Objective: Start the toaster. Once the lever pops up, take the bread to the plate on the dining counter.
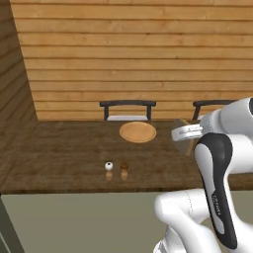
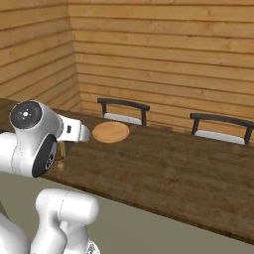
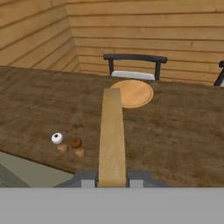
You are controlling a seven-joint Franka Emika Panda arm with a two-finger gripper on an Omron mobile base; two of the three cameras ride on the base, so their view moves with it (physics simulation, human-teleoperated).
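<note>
My gripper is shut on the bread, a thin tan slice seen edge-on that runs up from between the fingertips. It hangs above the dining counter, short of the plate. In the left base view the round tan plate lies at the counter's far side, and the bread shows to its right, under the white hand. In the right base view the plate lies just beyond the arm. The toaster and its lever are out of view.
A white shaker and a brown shaker stand near the counter's front edge, left of the gripper. Two dark chairs stand behind the counter against a wood-plank wall.
</note>
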